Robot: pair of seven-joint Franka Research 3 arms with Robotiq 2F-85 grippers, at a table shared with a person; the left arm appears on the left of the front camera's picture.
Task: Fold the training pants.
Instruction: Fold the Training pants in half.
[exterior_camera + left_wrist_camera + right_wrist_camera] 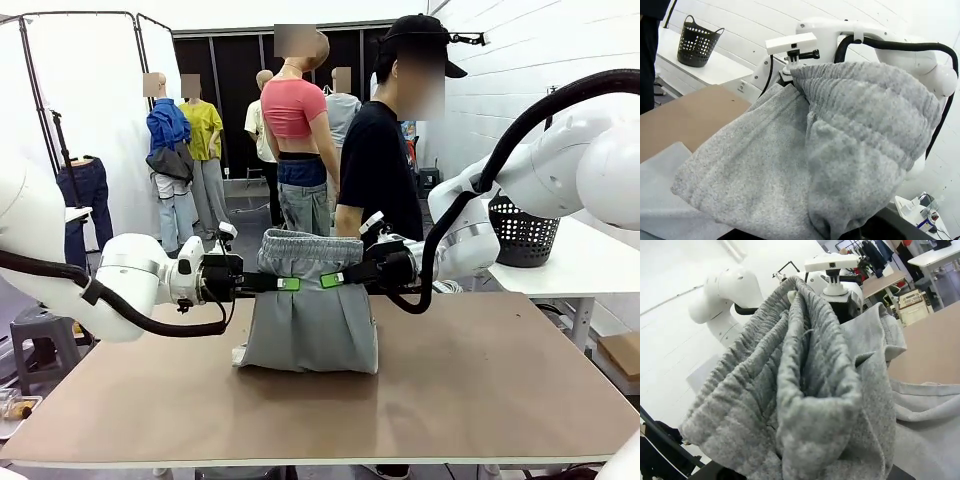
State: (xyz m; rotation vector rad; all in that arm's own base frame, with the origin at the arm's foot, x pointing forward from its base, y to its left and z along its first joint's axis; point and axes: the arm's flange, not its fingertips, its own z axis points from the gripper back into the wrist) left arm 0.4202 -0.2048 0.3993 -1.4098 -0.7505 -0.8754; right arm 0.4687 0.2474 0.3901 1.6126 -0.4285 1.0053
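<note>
The light grey training pants [311, 305] hang in the air over the middle of the brown table [480, 390], waistband up, their lower part resting folded on the tabletop. My left gripper [285, 283] is shut on the waistband's left side, and my right gripper [335, 280] is shut on its right side. In the left wrist view the training pants [840, 150] drape over my fingers, with the other arm behind them. The right wrist view has the bunched waistband of the training pants [800, 390] close up, hiding my fingertips.
A person in a black shirt [378, 170] stands at the far side, just behind the pants. A black mesh basket [523, 232] sits on a white side table at the right. Bare tabletop lies to the front, left and right of the pants.
</note>
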